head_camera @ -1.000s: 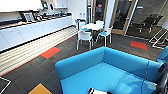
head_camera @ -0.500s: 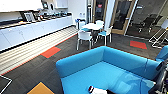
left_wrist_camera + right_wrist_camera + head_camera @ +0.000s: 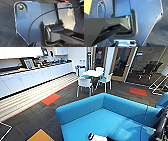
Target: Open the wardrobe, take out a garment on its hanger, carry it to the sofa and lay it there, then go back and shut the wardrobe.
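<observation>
The bright blue corner sofa [image 3: 117, 112] stands right in front of me in the head view. On its seat, at the near edge of the picture, lies a bit of the garment [image 3: 96, 137]: a white sleeve with a maroon striped cuff. The rest of the garment is cut off below. The hanger and the wardrobe are hidden from me. A dark part of my right arm [image 3: 161, 124] rises beside the sofa's right end. In both wrist views the carpet passes behind my own grey plates.
A round white table [image 3: 92, 73] with white chairs [image 3: 84, 83] stands beyond the sofa. A long white counter [image 3: 32, 77] runs along the left wall. Glass doors [image 3: 120, 63] are at the back. Orange carpet tiles [image 3: 50, 99] mark the dark floor.
The whole head picture has not shifted, so the camera has not moved. The sofa and the sleeve on it lie as before.
</observation>
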Robot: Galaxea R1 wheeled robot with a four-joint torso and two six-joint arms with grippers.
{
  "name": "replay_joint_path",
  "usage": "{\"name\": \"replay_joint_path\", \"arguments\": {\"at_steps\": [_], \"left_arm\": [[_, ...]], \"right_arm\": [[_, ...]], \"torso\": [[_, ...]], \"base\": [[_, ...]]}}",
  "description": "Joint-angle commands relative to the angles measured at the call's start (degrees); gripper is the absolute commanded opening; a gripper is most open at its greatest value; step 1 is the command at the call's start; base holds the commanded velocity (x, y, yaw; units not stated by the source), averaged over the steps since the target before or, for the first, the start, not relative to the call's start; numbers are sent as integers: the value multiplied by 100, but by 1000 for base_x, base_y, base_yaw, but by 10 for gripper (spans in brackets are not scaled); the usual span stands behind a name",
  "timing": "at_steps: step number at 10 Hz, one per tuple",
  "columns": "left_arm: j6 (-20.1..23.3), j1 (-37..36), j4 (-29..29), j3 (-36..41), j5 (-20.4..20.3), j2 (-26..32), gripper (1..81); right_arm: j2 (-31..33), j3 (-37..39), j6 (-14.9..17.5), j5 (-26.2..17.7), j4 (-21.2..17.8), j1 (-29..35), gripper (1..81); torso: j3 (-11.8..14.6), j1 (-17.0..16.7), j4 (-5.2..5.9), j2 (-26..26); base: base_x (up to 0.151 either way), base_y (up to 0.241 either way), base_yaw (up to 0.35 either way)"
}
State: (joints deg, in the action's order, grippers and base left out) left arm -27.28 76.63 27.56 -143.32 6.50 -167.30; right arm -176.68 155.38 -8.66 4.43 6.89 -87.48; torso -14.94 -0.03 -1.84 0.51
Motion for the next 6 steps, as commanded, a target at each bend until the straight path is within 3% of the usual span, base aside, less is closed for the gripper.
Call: {"name": "replay_joint_path", "arguments": {"at_steps": [1,6], "left_arm": [[4,-213,39,-169,387,-40,811],[4,-188,47,-302,396,-120,811]], "right_arm": [[-54,-18,13,-372,6,77,811],[-54,-27,13,-372,6,68,811]], "torso": [[0,3,0,0],[0,3,0,0]], "base": [[0,0,0],[0,0,0]]}}
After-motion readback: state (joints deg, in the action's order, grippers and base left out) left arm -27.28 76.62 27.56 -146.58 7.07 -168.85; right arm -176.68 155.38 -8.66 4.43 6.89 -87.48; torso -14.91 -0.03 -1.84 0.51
